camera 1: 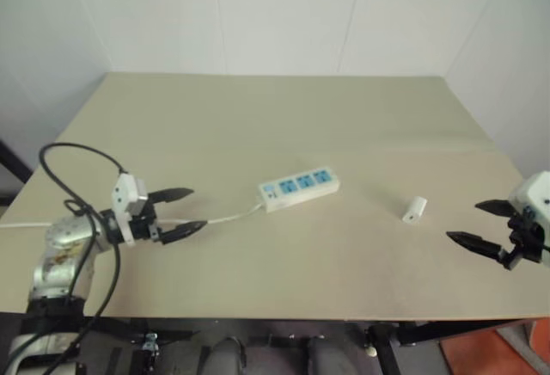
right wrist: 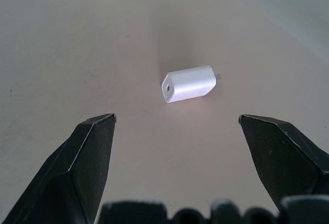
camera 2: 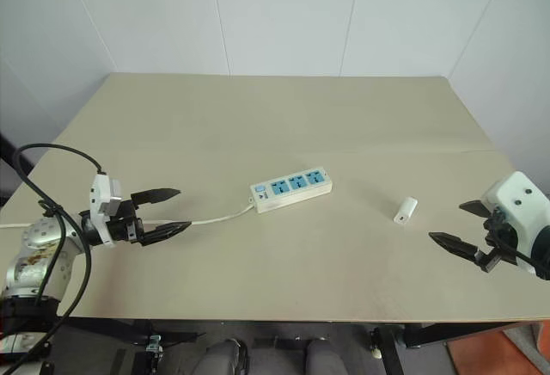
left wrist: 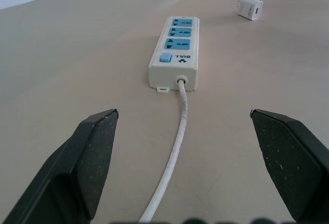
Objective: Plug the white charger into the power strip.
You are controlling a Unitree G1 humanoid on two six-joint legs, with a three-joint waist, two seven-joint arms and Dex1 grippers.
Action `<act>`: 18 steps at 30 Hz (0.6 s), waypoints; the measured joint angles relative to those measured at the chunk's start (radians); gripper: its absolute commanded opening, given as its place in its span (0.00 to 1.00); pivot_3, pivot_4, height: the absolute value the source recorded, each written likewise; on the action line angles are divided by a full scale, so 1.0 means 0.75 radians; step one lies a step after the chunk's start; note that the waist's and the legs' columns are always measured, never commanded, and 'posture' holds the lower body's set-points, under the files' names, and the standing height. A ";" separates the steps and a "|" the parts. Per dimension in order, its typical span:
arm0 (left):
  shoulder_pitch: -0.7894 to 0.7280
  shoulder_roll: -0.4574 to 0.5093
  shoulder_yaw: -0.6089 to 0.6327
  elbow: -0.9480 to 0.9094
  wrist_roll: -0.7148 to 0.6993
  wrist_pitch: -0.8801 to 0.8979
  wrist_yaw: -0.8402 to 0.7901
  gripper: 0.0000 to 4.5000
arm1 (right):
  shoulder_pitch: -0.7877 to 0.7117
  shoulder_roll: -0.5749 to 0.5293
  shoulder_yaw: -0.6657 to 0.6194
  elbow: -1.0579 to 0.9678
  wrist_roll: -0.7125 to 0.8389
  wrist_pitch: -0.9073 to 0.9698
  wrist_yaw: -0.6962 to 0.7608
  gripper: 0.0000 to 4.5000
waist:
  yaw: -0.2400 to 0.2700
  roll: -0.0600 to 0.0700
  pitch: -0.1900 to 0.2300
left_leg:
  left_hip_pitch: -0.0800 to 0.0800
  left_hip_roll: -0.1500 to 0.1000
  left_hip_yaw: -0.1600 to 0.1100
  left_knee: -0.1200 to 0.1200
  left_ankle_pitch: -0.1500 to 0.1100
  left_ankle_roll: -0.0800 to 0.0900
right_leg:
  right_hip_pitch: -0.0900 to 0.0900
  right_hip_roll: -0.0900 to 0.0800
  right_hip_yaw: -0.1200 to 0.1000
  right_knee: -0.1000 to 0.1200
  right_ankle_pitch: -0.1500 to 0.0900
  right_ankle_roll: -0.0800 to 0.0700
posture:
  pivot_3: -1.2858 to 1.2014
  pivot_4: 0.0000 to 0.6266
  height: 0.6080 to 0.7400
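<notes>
The power strip (camera 1: 299, 187) lies in the middle of the beige table, a white bar with three blue socket faces and a blue switch at its left end. Its white cord (camera 1: 232, 218) runs left toward my left gripper (camera 1: 184, 211), which hovers open over the cord, pointing at the strip (left wrist: 175, 52). The white charger (camera 1: 415, 210) lies on its side to the strip's right, prongs pointing toward the back of the table. My right gripper (camera 1: 482, 224) is open, a short way right of the charger (right wrist: 189, 84), aimed at it. Both grippers are empty.
The beige table (camera 1: 284, 117) runs back to a white wall. Its front edge (camera 1: 284, 315) is close below both arms. A black cable (camera 1: 64, 156) loops over the left arm above the table's left side.
</notes>
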 measured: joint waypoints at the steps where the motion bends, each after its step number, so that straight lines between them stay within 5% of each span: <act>1: -0.003 -0.002 0.000 0.003 0.000 0.000 0.000 1.00 | 0.000 0.000 0.000 -0.002 0.000 0.000 -0.001 1.00 | 0.000 0.000 0.000 | 0.000 0.000 0.000 0.000 0.000 0.000 | 0.000 0.000 0.000 0.000 0.000 0.000 | 0.52 0.24 1.00; 8: -0.109 -0.095 -0.043 0.140 0.026 -0.041 -0.006 1.00 | -0.004 0.002 0.011 -0.028 0.002 0.012 -0.022 1.00 | 0.005 0.000 0.000 | 0.000 -0.001 0.000 0.001 0.000 0.000 | 0.001 0.000 0.000 0.000 0.000 0.000 | 0.52 0.24 1.00; 18: -0.477 -0.338 -0.246 0.715 0.255 -0.287 -0.034 1.00 | -0.117 0.013 0.143 -0.108 0.044 0.072 -0.082 1.00 | -0.001 -0.001 0.000 | -0.001 -0.002 -0.001 0.002 0.000 0.000 | 0.001 0.000 0.000 0.000 0.001 0.002 | 0.52 0.24 1.00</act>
